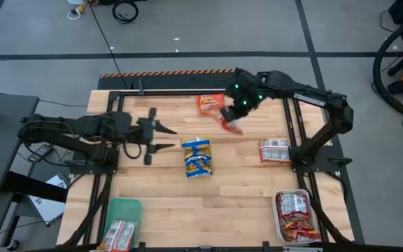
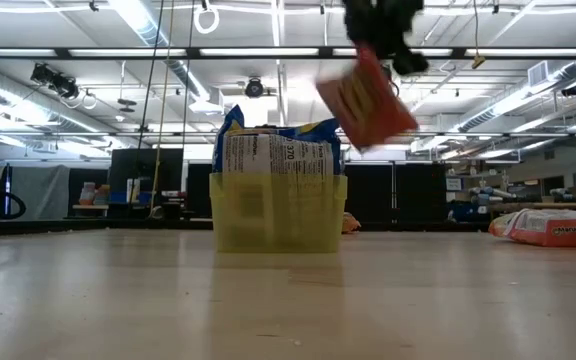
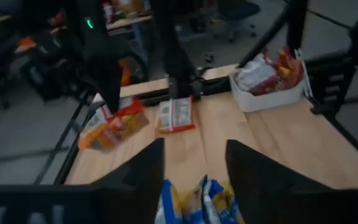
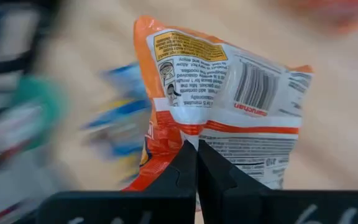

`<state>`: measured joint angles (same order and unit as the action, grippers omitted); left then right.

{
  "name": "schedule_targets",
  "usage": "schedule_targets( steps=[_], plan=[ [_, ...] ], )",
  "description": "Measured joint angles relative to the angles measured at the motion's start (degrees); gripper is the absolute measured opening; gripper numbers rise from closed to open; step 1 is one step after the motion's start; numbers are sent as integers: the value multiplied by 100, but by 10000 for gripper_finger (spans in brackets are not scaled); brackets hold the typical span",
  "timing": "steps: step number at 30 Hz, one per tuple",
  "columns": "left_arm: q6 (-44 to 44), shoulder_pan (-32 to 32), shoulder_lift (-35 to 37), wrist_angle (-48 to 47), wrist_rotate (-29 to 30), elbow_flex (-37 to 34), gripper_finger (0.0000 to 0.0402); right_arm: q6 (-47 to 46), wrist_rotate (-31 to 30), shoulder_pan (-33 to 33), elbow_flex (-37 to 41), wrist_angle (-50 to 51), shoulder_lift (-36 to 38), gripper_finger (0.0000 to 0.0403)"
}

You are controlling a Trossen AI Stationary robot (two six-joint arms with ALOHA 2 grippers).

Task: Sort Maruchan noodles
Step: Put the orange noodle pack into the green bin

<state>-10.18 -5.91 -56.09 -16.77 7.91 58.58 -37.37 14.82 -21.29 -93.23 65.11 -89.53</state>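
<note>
My right gripper [image 1: 232, 116] hangs over the table's far middle, shut on an orange Maruchan noodle packet [image 4: 216, 93]. In the low view the packet [image 2: 366, 100] dangles well above the table. A second orange packet [image 1: 207, 103] lies flat on the table just beyond it. Blue-and-yellow packets [image 1: 197, 157] stand in a yellow tray [image 2: 278, 225] at the table's middle. A silver-white and red packet [image 1: 275, 150] lies flat to their right. My left gripper [image 1: 168, 138] is open and level, just left of the blue-and-yellow packets [image 3: 197, 202], touching nothing. My right gripper pinches the orange packet between its two fingers near one end [image 4: 185, 134], its printed back with the barcode facing the wrist. The fingers slant down from above. The packet hangs tilted below them [image 2: 368, 105], lifted clear of the table.
A white tray [image 1: 283, 227] with red packets sits at the near right corner, and a green tray [image 1: 126, 208] with packets at the near left. Black frame rails [image 1: 299, 126] run along the table's sides. Bare wood shows between the trays.
</note>
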Motion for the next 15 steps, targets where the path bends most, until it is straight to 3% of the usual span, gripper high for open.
schedule_targets(
  steps=[4, 8, 15],
  plan=[
    [-609, 6, -541, 852, -366, -1, 238, -1049, 550, 990, -625, -34, 71, 3],
    [-860, -43, -1126, 1886, -860, -1, 285, -1808, 507, 1882, -778, -155, 65, 3],
    [-825, -310, -2039, 2587, -1177, 10, 303, -2266, 116, 2657, -763, -703, -97, 3]
  ],
)
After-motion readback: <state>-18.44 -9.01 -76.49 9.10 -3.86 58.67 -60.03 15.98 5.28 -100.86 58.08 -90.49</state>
